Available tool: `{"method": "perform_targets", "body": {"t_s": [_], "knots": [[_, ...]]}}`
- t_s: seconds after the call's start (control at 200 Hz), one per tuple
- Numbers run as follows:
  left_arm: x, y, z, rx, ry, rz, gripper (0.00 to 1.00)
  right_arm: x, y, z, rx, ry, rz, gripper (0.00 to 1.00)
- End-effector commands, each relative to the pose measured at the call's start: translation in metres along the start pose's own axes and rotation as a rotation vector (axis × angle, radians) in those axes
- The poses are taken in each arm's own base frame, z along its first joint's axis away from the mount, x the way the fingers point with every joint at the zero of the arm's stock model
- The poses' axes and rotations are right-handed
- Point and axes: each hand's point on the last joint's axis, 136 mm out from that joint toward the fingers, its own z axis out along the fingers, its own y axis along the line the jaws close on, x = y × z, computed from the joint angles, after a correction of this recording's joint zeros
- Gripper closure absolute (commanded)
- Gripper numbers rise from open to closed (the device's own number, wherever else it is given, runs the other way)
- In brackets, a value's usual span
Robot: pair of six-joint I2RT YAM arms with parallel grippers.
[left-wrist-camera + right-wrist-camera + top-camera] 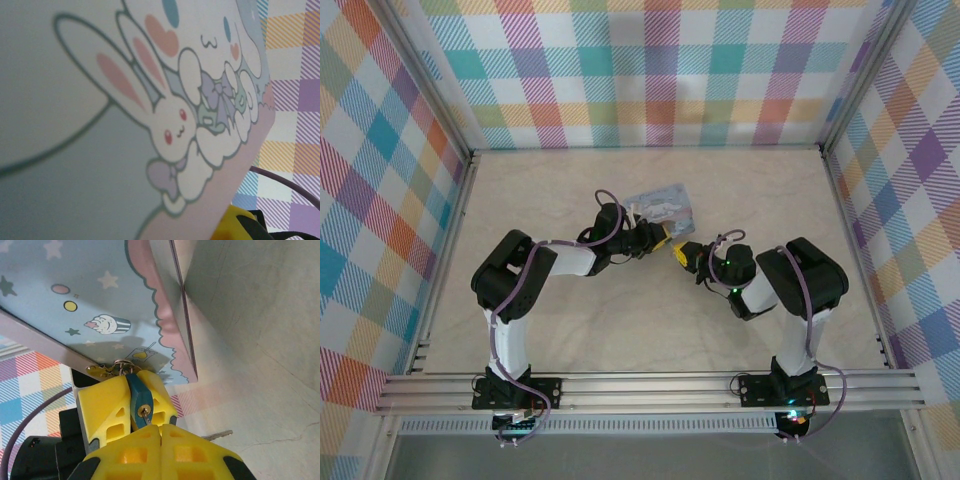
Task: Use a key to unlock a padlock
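Quite a bit was blocked or cut off here, tbh. In the right wrist view the tiny dark blue metallic padlock (139,399) was seen from its keyhole end. Its sides were covered by the yellow fingers (102,405) of the left end effector (137,390), which was clamped onto it. Its shackle was mostly buried behind a brass hasp (105,370) on the edge of the pale blue tin box (100,290) printed with stars and a cupcake. So locked or unlocked couldn't be told.

The right end effector (160,440) was parked just below the padlock, its two yellow fingers pressed together with no gap. Whatever was pinched between them was hidden. A thin metal tip was spotted at the keyhole. A silver key blade (220,435) was poking out beside those fingers, the rest cut off behind them. Whether that made one key or two couldn't be worked out.

From above, the tin box was seen lying on the pale marbled worktop (570,330), partly covered by the left arm. In the left wrist view its cartoon rabbit lid was blurred and cropped at the edges.

Counted: one padlock, one tin box, two end effectors, one key blade for sure.
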Motion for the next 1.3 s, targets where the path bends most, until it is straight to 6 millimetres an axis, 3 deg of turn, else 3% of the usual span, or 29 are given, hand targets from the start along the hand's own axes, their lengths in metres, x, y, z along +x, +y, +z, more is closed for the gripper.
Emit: {"method": "perform_targets", "body": {"t_s": [0.0, 0.295, 0.475, 0.74, 0.845, 1.05, 1.295], "knots": [[0.028, -0.029, 0.001, 0.118, 0.125, 0.034, 0.86, -0.008, 0.006, 0.006, -0.022, -0.016, 0.045, 1.0], [0.031, -0.032, 0.001, 0.134, 0.139, 0.036, 0.87, -0.008, 0.012, 0.017, -0.034, 0.026, 0.025, 1.0], [0.04, -0.034, 0.005, 0.132, 0.173, 0.051, 0.88, -0.001, 0.031, 0.024, -0.071, 0.037, -0.097, 1.0], [0.047, -0.031, 0.006, 0.108, 0.189, 0.063, 0.88, -0.002, 0.022, 0.025, -0.055, 0.042, -0.077, 1.0], [0.044, -0.024, 0.003, 0.061, 0.172, 0.066, 0.88, -0.003, 0.011, 0.019, -0.021, 0.048, -0.08, 0.97], [0.035, -0.011, -0.002, -0.056, 0.141, 0.081, 0.88, -0.009, -0.012, -0.007, 0.063, 0.033, -0.096, 0.74], [0.029, -0.004, -0.004, -0.136, 0.122, 0.084, 0.87, 0.001, -0.035, -0.042, 0.252, 0.08, -0.191, 0.67]]}}
